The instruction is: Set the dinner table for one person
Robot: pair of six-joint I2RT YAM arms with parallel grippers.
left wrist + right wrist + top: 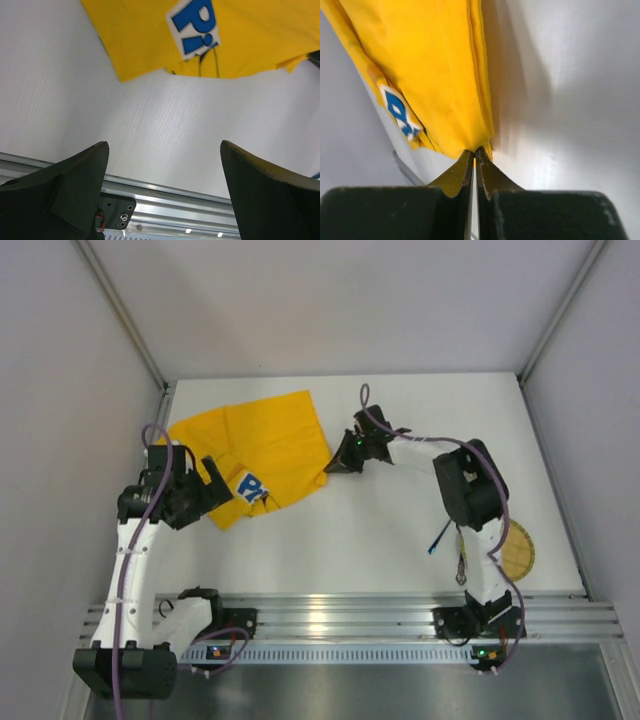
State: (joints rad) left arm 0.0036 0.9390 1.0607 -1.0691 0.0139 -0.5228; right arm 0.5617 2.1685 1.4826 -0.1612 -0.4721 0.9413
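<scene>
A yellow cloth (262, 450) with a blue and white print lies folded on the white dinner table (380, 530) at the back left. My right gripper (333, 466) is shut on the cloth's right corner; the right wrist view shows the fingertips (468, 159) pinching the yellow edge (435, 75). My left gripper (215, 483) is open and empty at the cloth's left front edge, above the bare table (165, 130). The cloth's printed corner (200, 30) shows at the top of the left wrist view.
A round yellow woven mat (518, 548) lies at the front right by the right arm, with a blue-handled utensil (440, 537) beside it. A silver aluminium rail (340, 615) runs along the near edge. White walls enclose the table's sides and back.
</scene>
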